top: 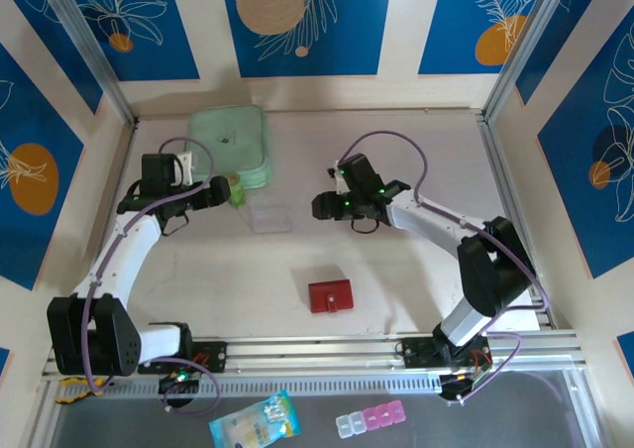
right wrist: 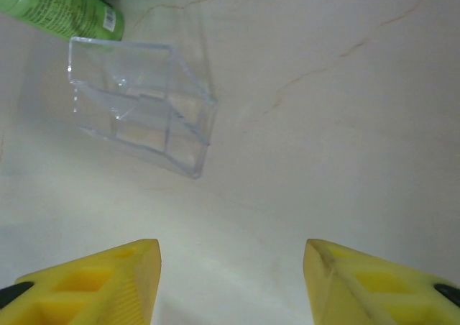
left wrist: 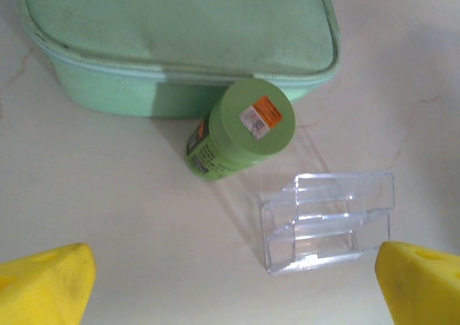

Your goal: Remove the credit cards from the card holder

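Hovering over the table [right wrist: 345,159] beside the clear stand [right wrist: 140,113], your right gripper [right wrist: 230,271] has its yellow fingers apart with nothing between them. Your left gripper [left wrist: 233,289] gapes wide near the green bottle [left wrist: 241,127]. The card holder [top: 330,296] lies shut, well apart from both, nearer the arm bases. Bring the right gripper over to pin one edge. Have the left lift the flap, since the credit cards are likely tucked inside.

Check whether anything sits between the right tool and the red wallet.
Nothing visible does. The red wallet lies alone on the table, toward the near edge from the right tool. The clear plastic stand sits off to that tool's side, away from the path.
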`<state>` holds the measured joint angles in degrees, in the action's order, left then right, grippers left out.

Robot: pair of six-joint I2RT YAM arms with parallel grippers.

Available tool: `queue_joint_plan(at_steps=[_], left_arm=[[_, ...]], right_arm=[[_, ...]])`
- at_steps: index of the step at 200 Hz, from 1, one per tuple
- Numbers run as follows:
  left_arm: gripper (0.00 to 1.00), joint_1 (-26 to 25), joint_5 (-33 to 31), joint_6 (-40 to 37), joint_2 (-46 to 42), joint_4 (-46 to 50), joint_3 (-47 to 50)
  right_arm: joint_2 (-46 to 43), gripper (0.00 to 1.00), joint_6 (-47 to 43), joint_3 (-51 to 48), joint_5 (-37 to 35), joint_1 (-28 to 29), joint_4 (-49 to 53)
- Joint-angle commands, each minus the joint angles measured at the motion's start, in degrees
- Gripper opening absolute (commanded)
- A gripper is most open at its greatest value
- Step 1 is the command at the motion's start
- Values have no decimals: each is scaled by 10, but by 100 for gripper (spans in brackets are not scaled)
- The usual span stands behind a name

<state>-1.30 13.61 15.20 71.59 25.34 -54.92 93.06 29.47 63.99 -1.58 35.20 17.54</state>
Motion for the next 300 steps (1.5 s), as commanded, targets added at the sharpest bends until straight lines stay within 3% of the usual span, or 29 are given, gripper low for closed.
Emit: queue_joint_plan(at_steps=[1,106,300], left_arm=[[100,1,26,-5,-10,23,-21],[96,3,-26,-13,-9,28,-19],[95,3,-42,-11,-14,34,-20]], right_arm=[[28,54,35,34,-16,25,15],[176,37,74,195,-75,91,71],[273,20,73,276,-121,103,99]])
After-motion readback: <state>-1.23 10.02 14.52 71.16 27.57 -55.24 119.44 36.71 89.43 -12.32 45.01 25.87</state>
